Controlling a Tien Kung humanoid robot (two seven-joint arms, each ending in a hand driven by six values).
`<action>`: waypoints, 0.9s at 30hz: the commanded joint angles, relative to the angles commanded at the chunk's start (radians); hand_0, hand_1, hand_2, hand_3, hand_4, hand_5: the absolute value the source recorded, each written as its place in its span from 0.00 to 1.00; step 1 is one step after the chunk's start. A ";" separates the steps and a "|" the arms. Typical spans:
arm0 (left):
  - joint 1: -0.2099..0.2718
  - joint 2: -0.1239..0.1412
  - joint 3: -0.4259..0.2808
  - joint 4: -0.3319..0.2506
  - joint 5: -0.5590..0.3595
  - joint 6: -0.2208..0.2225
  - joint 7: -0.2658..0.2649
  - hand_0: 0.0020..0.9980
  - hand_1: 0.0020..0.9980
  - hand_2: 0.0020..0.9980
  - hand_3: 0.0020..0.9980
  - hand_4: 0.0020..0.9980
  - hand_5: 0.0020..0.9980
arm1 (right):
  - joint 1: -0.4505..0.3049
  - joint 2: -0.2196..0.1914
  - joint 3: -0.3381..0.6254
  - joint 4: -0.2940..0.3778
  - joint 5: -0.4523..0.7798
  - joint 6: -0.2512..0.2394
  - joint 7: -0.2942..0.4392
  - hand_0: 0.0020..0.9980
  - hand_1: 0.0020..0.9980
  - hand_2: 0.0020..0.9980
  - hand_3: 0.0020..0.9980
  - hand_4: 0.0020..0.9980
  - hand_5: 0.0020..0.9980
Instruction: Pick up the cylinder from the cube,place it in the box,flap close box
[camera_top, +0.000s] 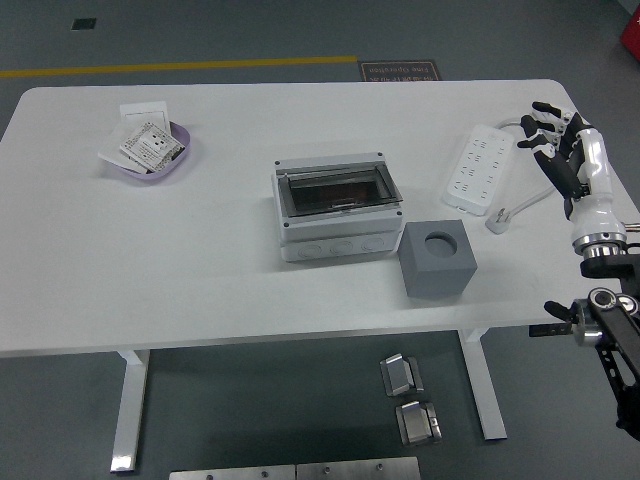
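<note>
A grey cube (437, 258) with a round hole in its top stands on the white table (200, 270), right of centre near the front edge. I see no cylinder on it. A grey box (337, 209) with a dark see-through flap lying shut over its top stands just left of the cube. My right hand (553, 140) is at the table's right edge, above the surface, fingers spread and empty, well right of the cube. The left arm is out of view.
A white power strip (479, 167) with a cable and plug (499, 219) lies at the right, close to my right hand. A purple bowl (180, 160) with small packets stands at the far left.
</note>
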 joint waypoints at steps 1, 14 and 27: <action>0.000 0.001 0.000 0.000 0.000 0.000 0.000 0.68 0.68 0.59 0.65 0.62 0.40 | -0.001 0.001 0.004 0.005 -0.004 0.000 -0.001 0.61 0.47 0.60 0.69 0.81 0.57; -0.004 0.001 0.008 0.000 -0.016 0.002 -0.003 0.68 0.68 0.59 0.65 0.62 0.40 | -0.069 0.021 0.077 0.055 -0.026 -0.001 0.009 0.61 0.47 0.60 0.68 0.81 0.58; -0.018 0.004 0.015 0.000 -0.025 0.003 -0.009 0.68 0.68 0.59 0.65 0.63 0.40 | -0.068 0.036 0.120 0.079 -0.069 -0.013 0.018 0.61 0.46 0.59 0.65 0.78 0.56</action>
